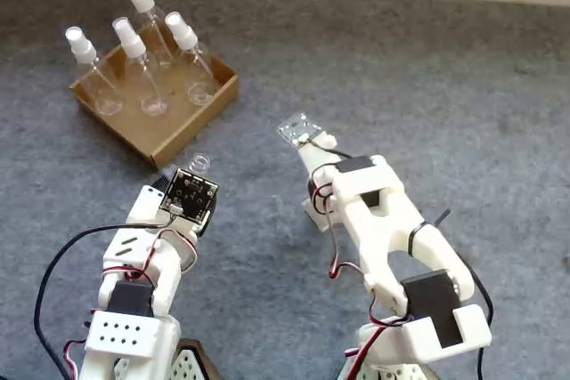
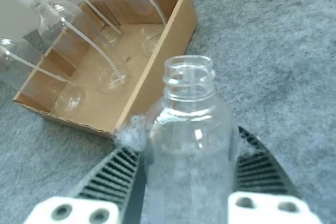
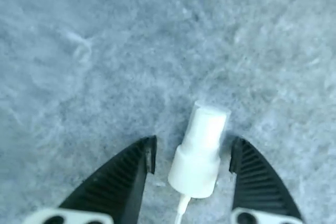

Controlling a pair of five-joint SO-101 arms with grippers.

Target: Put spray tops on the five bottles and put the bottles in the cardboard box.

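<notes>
A clear bottle (image 2: 190, 124) with an open neck and no spray top stands upright between the fingers of my left gripper (image 2: 188, 150), which is shut on it. From above, its neck (image 1: 200, 163) shows just ahead of the left gripper (image 1: 190, 177), close to the near corner of the cardboard box (image 1: 191, 126). A white spray top (image 3: 199, 150) lies on the carpet between the fingers of my right gripper (image 3: 193, 142), which is open with a gap on each side. The high view shows the right gripper (image 1: 303, 137) at mid-table over the spray top (image 1: 298, 128).
Several clear bottles with white spray tops (image 1: 134, 37) stand in the box (image 2: 157, 72), their dip tubes visible inside. Grey carpet covers the table, with free room to the right and behind the right arm. Cables trail from both arms near the front edge.
</notes>
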